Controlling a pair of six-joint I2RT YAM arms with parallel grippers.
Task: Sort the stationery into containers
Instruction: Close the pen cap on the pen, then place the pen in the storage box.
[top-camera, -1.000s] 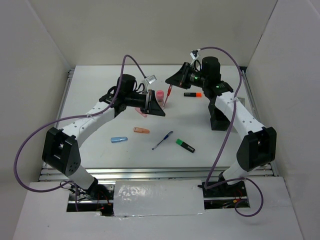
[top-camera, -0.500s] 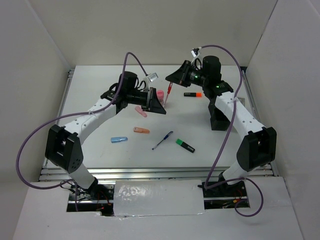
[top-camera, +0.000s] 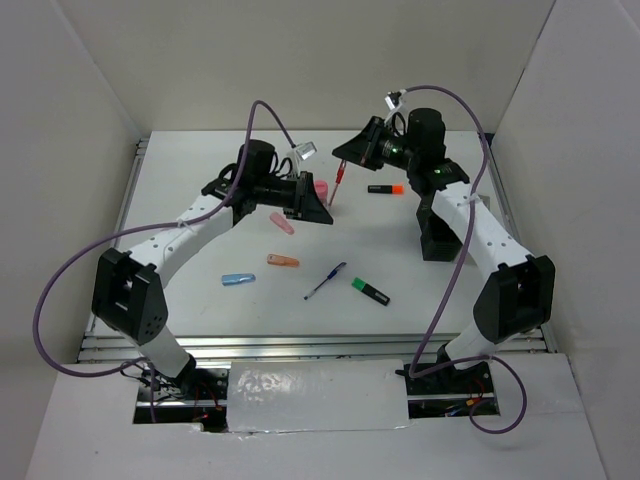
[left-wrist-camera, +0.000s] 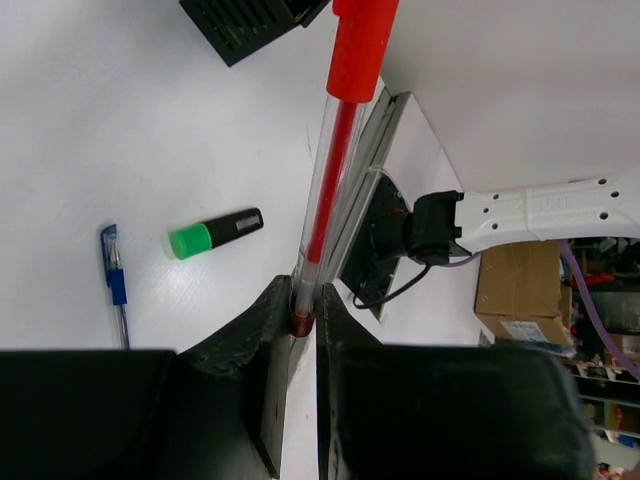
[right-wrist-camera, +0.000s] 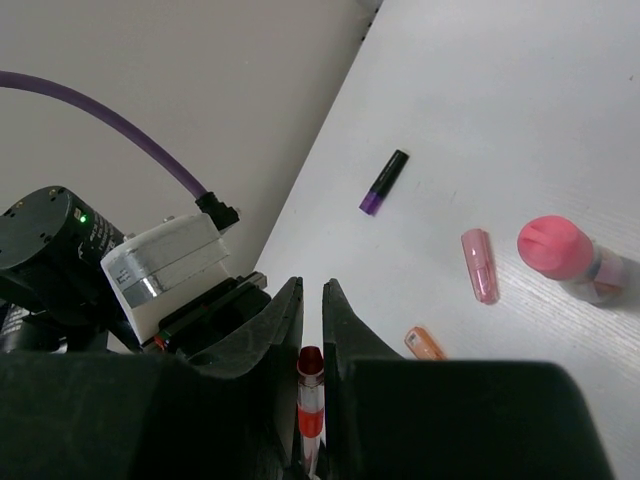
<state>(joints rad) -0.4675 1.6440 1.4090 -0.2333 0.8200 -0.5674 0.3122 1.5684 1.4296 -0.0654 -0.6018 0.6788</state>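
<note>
A red pen (top-camera: 338, 187) hangs in the air between my two grippers. My right gripper (top-camera: 344, 166) is shut on its upper end, and the pen shows between those jaws in the right wrist view (right-wrist-camera: 311, 372). My left gripper (top-camera: 324, 211) is closed round the pen's lower end (left-wrist-camera: 303, 318). The black mesh cup (top-camera: 436, 240) stands under the right arm. It also shows in the left wrist view (left-wrist-camera: 245, 25). A grey-white tray (top-camera: 483, 203) is mostly hidden behind the right arm.
On the table lie a pink-capped cylinder (top-camera: 320, 188), pink piece (top-camera: 282, 224), orange piece (top-camera: 283, 261), blue piece (top-camera: 238, 279), blue pen (top-camera: 326, 280), green highlighter (top-camera: 370, 290) and orange highlighter (top-camera: 385, 189). A purple-tipped marker (right-wrist-camera: 384, 182) lies near the left wall.
My left gripper has shifted slightly back toward the pen's lower end. The right gripper has stayed nearly still with the pen.
</note>
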